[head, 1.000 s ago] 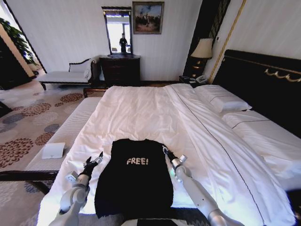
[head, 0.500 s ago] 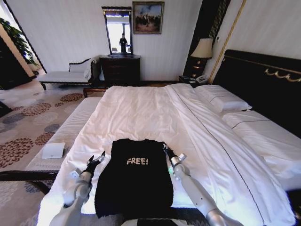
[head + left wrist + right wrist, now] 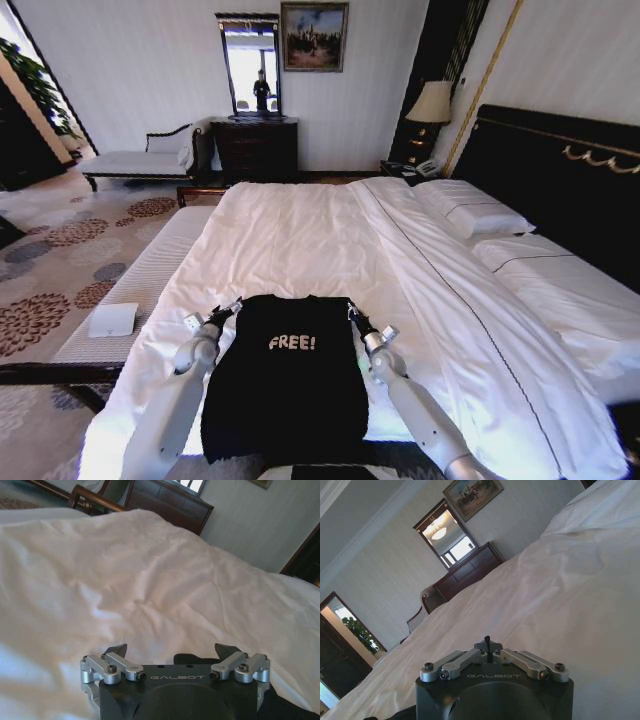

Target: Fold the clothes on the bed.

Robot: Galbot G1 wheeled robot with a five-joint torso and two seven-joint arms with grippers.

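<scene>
The clothes, a black T-shirt (image 3: 285,385) with white "FREE!" lettering, lie flat on the near end of the white bed (image 3: 300,230). My left gripper (image 3: 228,308) is at the shirt's far left corner. In the left wrist view this gripper (image 3: 171,650) is open, with a bit of black cloth (image 3: 189,658) between its fingers above the sheet (image 3: 150,580). My right gripper (image 3: 352,313) sits at the shirt's far right corner. In the right wrist view that gripper (image 3: 487,642) is shut, tips together over white bedding (image 3: 560,595); whether it pinches cloth is hidden.
A small white towel (image 3: 112,320) lies on the striped bench (image 3: 150,275) along the bed's left side. Pillows (image 3: 470,210) and a dark headboard (image 3: 560,170) are at the right. A dresser (image 3: 255,150), chaise (image 3: 140,160) and lamp (image 3: 432,103) stand by the far wall.
My left arm has reached forward along the shirt's left edge, from beside its middle to its far left corner. The right gripper has stayed at the far right corner.
</scene>
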